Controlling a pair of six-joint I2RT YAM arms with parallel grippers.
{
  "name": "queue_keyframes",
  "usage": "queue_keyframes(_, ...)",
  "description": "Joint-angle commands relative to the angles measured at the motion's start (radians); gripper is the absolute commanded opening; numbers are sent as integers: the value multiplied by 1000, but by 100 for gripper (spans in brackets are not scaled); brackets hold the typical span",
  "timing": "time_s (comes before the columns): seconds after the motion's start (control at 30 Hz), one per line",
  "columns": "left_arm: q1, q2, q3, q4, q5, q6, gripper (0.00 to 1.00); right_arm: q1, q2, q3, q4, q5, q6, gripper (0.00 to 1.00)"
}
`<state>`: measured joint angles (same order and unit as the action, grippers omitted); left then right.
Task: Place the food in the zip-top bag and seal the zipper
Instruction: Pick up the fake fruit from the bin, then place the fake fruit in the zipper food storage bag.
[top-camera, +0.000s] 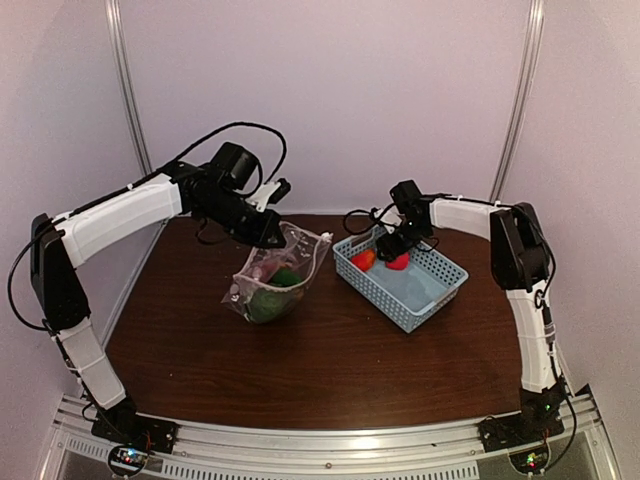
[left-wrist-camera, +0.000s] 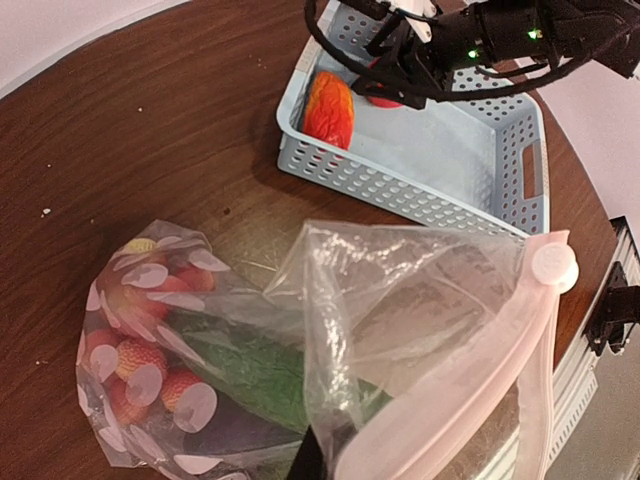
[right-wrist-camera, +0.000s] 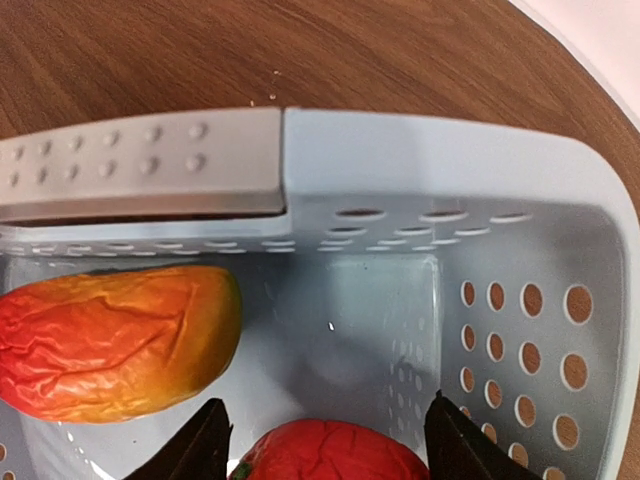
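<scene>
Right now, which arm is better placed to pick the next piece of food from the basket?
Right. The right fingers stand open either side of the red toy fruit in the blue basket. The left fingers are shut on the edge of the zip-top bag, holding it up.

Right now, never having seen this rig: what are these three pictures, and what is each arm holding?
Two robot arms stand at a brown table. One view looks down from behind them; the others come from wrist cameras. The left gripper is shut on the mouth of the zip-top bag, toy food already inside. The right gripper is open, holding nothing, its fingers either side of a red piece in the blue basket, beside an orange-red piece.
</scene>
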<state>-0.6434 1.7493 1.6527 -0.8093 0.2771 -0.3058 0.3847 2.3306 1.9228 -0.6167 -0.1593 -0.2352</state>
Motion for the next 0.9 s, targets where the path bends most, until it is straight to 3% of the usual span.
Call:
queue_keyframes(0.0,-1,-5,-23,52,19,-2,0,-5,-99,-63,-40,22,1,60)
queue_keyframes(0.27,-1,-5,-46,82,33,6,0,-3,-321,-190,4,-35,13,53)
queue_keyframes(0.63,-1,14,-47,116,62,-15,0,10,-589,-301,-9,-342,-2,52)
queue_keyframes(0.87,-1,5,-49,124,94,-19,0,147,-735,-370,119,-532,-59,52)
